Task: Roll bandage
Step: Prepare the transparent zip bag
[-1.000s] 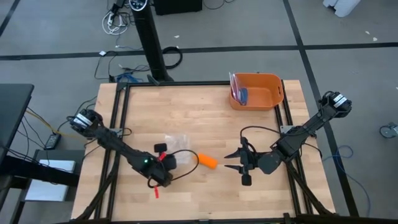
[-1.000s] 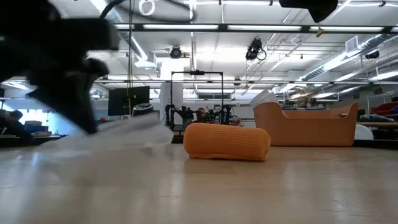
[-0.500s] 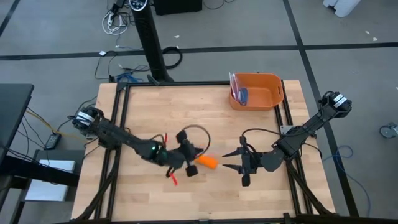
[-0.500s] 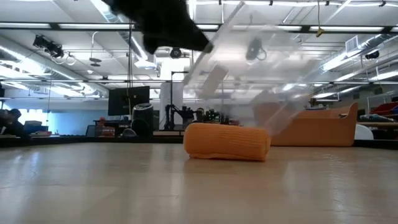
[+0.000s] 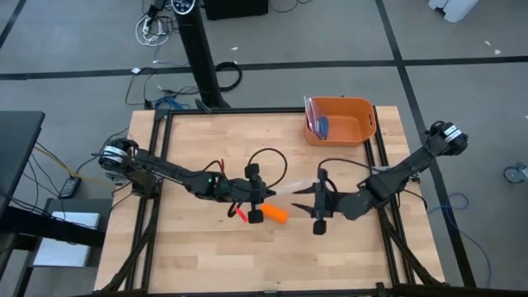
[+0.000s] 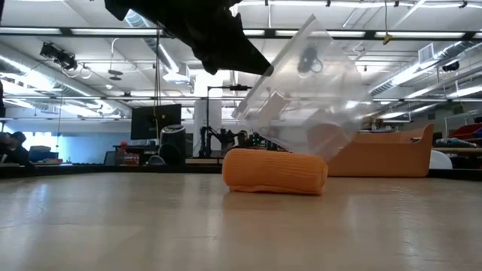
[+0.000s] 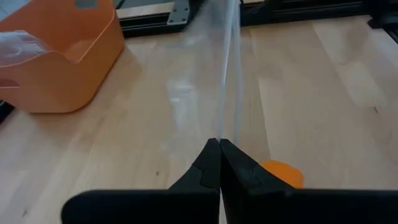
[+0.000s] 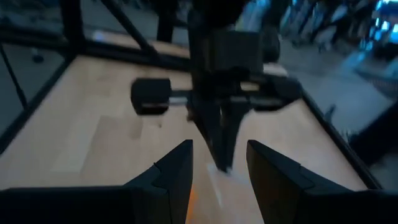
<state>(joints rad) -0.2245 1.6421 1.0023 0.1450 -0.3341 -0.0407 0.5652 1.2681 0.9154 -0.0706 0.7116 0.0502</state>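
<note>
One bandage: the bandage (image 5: pixel 275 214) lies on the wooden table (image 5: pixel 198 157) as a rolled orange cylinder, near the middle, between the two grippers; the low view shows it resting on its side (image 6: pixel 275 172).
One plastic bag: the clear plastic bag (image 6: pixel 309 94) hangs in the air, tilted, its lower edge just above the bandage.
One bin: the orange bin (image 5: pixel 341 120) sits at the far right corner of the table, well apart from the roll.
Two arms: both dark arms reach toward the centre.
Left gripper: the left gripper (image 7: pixel 219 163) is clenched on a thin edge of the plastic bag, holding it up just beside the bandage.
Right gripper: the right gripper (image 8: pixel 219 163) faces the left one with jaws parted and nothing between them, near the bag's free end.
Risk one: the slick film may slip out of the narrow pinch and drop onto the roll.
Risk two: the swinging bag or a finger could nudge the bandage, and being round it would roll away.
Risk three: the right jaws could close on empty air, since the film is hard to catch.
</note>
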